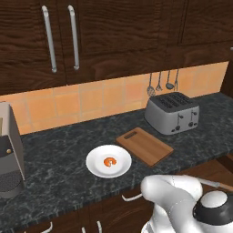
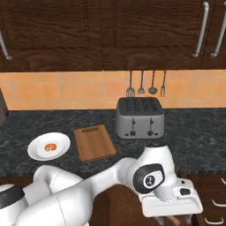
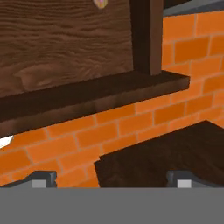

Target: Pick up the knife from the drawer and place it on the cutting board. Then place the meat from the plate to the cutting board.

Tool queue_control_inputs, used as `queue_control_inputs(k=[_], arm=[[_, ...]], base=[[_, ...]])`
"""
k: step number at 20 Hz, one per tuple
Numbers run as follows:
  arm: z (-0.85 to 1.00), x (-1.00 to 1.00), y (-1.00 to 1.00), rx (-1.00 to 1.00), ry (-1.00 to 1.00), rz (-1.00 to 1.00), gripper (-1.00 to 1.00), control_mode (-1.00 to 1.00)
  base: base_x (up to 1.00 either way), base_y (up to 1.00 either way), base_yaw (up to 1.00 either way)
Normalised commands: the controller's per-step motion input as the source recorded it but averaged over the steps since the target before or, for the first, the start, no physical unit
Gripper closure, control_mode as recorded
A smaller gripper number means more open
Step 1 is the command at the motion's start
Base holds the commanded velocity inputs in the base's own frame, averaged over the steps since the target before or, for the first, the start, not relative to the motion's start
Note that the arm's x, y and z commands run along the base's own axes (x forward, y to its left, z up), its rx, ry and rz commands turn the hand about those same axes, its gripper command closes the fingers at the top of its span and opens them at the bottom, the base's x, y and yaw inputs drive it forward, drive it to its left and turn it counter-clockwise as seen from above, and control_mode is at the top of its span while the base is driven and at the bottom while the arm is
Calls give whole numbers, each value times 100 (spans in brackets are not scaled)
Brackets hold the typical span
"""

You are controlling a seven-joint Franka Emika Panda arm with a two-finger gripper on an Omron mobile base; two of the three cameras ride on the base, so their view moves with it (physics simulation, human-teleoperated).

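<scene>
On the dark counter sits the round white plate (image 1: 98,167) (image 2: 37,151), and the small orange-red meat (image 1: 109,161) (image 2: 51,147) lies on it. The brown cutting board (image 1: 144,145) (image 2: 94,142) lies bare just right of the plate. Below the counter's edge at the right, the drawer (image 1: 214,170) stands pulled out. The slim knife (image 1: 213,183), silver blade and tan handle, lies in it beside my arm. My hand hangs low in front of the cabinets. My gripper (image 3: 111,180) is open, its fingertips (image 3: 43,179) wide apart with nothing between them, facing dark wood and orange brick floor.
A silver toaster (image 1: 173,112) (image 2: 140,117) stands behind the board's right end. Dark utensils (image 1: 159,83) (image 2: 147,84) hang on the tiled wall above it. A grey appliance (image 1: 10,154) stands at the counter's far left. Tall cabinet doors hang overhead.
</scene>
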Motion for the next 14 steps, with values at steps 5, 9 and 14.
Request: queue_control_inputs(k=[5, 9, 14], arm=[[0, 0, 0, 1, -1, 73, -100, -100], [17, 5, 0, 7, 1, 61, -100, -100], [40, 3, -7, 16, 8, 39, -100, -100]], base=[[0, 0, 0], [0, 0, 0], [0, 0, 0]])
